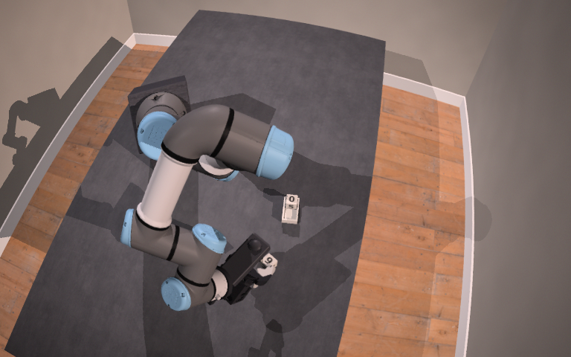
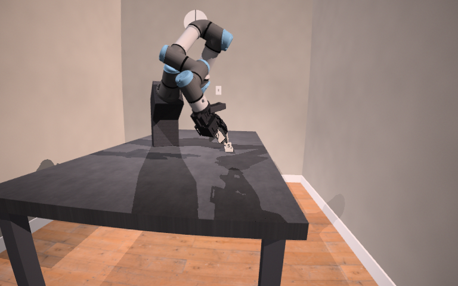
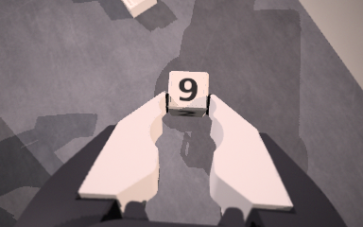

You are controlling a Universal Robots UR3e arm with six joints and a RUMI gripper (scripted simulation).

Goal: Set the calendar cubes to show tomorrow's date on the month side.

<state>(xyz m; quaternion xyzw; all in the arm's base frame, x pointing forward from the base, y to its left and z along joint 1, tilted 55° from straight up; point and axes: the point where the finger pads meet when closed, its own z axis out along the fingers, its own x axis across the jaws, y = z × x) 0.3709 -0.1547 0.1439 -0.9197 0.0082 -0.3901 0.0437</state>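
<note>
My gripper (image 1: 265,269) (image 3: 187,95) is shut on a white cube (image 1: 268,260) (image 3: 187,88) and holds it above the table, in front and to the left of the tray in the top view. A black 9 shows upright on this cube in the wrist view; a shaded face below bears a digit I cannot read surely. The white tray (image 1: 289,221) (image 2: 229,150) stands on the table. Another white cube (image 1: 291,198) (image 2: 228,145) sits in its far end, with 0 on top and 5 on the side towards the top and exterior views. The tray's near half holds no cube.
The dark table (image 1: 294,62) (image 2: 101,188) carries the arm's base (image 1: 157,105) (image 2: 165,124) at the left. A white corner (image 3: 140,7), apparently the tray's, shows at the top of the wrist view. Shadows of the arm lie around the tray.
</note>
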